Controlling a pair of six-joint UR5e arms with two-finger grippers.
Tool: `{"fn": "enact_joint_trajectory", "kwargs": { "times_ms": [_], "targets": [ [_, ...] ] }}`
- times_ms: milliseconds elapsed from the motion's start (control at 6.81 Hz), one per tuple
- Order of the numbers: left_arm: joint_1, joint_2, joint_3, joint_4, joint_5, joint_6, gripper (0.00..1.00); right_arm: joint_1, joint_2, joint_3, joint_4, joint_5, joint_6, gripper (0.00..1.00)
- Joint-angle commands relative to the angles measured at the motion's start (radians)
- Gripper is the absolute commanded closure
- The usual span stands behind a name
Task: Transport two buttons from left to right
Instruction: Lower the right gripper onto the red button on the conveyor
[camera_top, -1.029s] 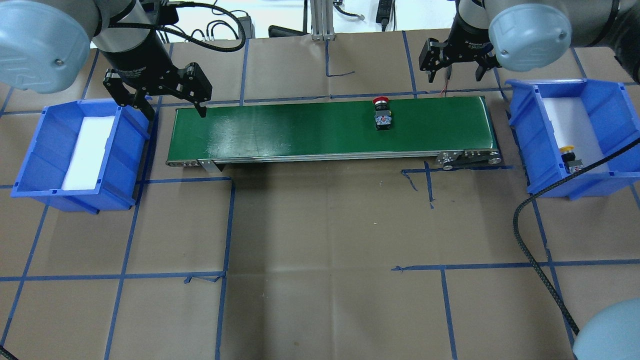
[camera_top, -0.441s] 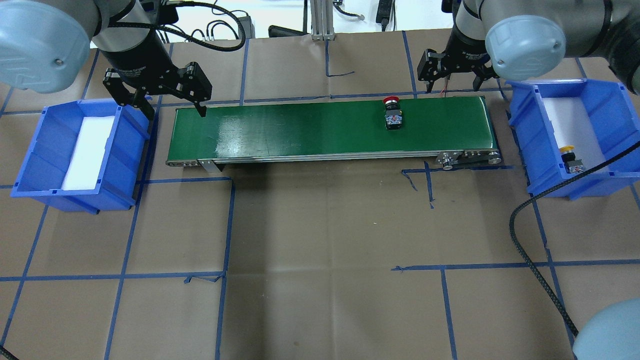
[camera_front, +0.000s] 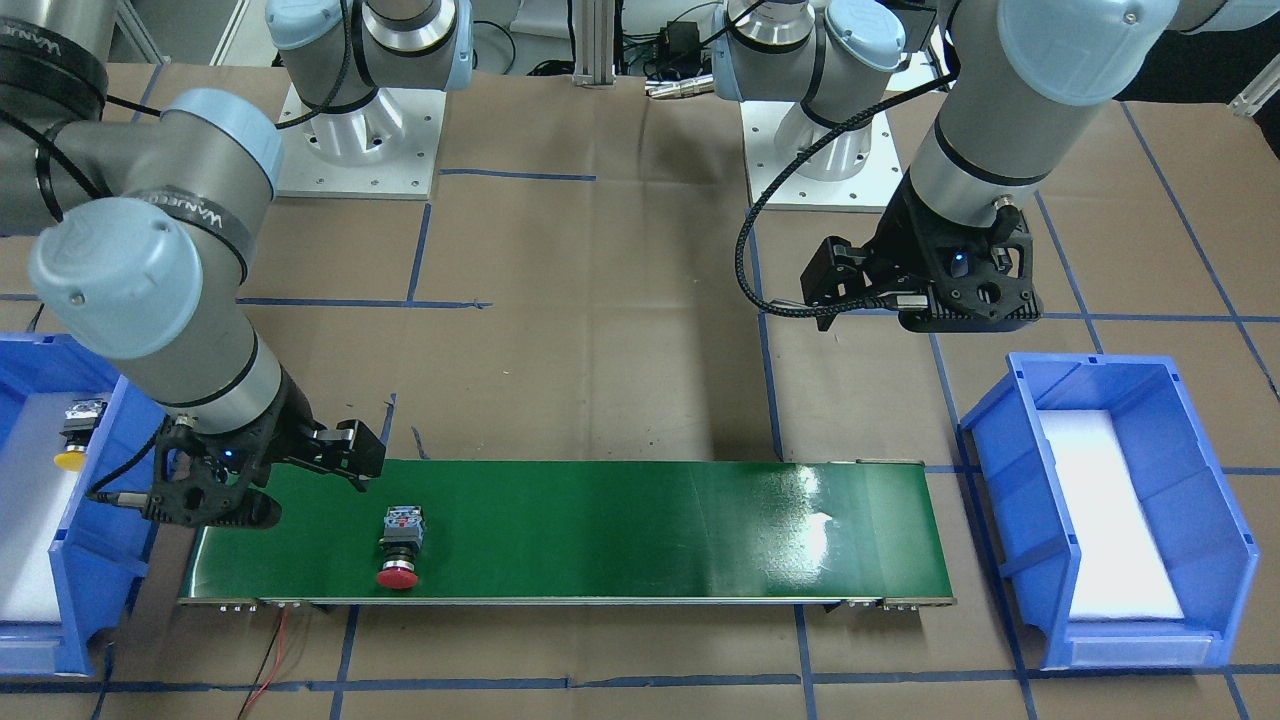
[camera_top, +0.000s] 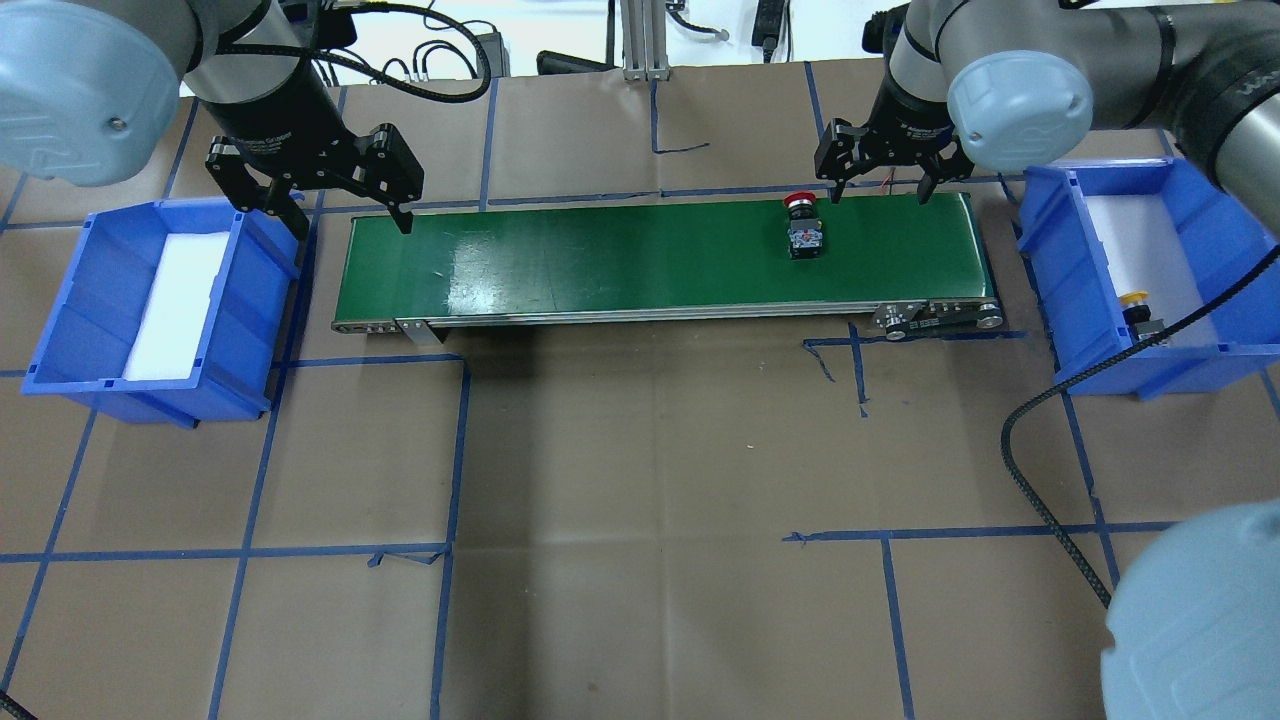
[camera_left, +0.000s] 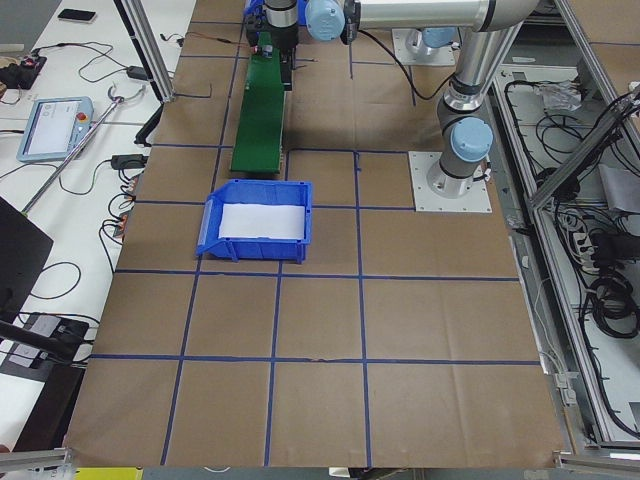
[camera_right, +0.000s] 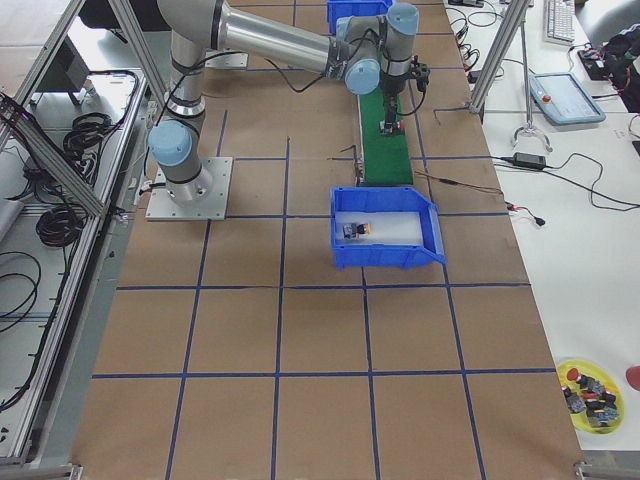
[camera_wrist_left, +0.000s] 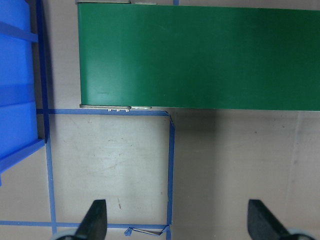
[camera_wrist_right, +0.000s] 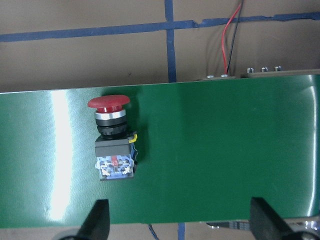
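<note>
Red-capped button (camera_wrist_right: 114, 145) lay on the green belt (camera_wrist_right: 210, 160) beneath the right gripper (camera_top: 881, 190), off toward one of its spread jaws; the left gripper (camera_top: 352, 226) hung with jaws spread too.

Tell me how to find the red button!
Find the long green belt across the table. Near its end by the right gripper lies the red button, on its side. It alone is on the belt; the yellow-capped button sits in a blue bin.

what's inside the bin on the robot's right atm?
Right bin holds the yellow button, lying on its side on white foam pad. In the overhead view a black cable crosses the button's body, and the right arm hides the bin's far corner.
</note>
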Motion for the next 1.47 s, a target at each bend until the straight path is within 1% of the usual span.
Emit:
{"fn": "enact_joint_trajectory", "kwargs": {
  "times_ms": [0, 147, 441, 735, 882, 1029, 1176, 1322],
  "targets": [
    [0.0, 0.0, 0.0, 0.0, 0.0, 0.001, 0.0, 0.0, 0.076, -0.015, -0.055, 0.015, -0.006, 0.01],
    [0.0, 0.0, 0.0, 0.0, 0.0, 0.001, 0.0, 0.0, 0.096, -0.02, -0.084, 0.016, -0.005, 0.01],
    [0.0, 0.0, 0.0, 0.0, 0.0, 0.001, 0.0, 0.0, 0.14, -0.046, -0.092, 0.022, -0.006, 0.01],
    [0.0, 0.0, 0.0, 0.0, 0.0, 0.001, 0.0, -0.002, 0.171, -0.035, -0.133, 0.019, -0.008, 0.01],
    [0.0, 0.0, 0.0, 0.0, 0.0, 0.001, 0.0, -0.002, 0.185, -0.03, -0.133, 0.012, -0.019, 0.04],
    [0.0, 0.0, 0.0, 0.0, 0.0, 0.001, 0.0, -0.005, 0.186, -0.029, -0.12, 0.001, -0.037, 0.34],
    [0.0, 0.0, 0.0, 0.0, 0.0, 0.001, 0.0, -0.014, 0.183, -0.032, -0.079, -0.002, -0.037, 0.75],
    [0.0, 0.0, 0.0, 0.0, 0.0, 0.001, 0.0, -0.024, 0.173, -0.041, 0.013, -0.007, -0.042, 0.94]
  ]
}}
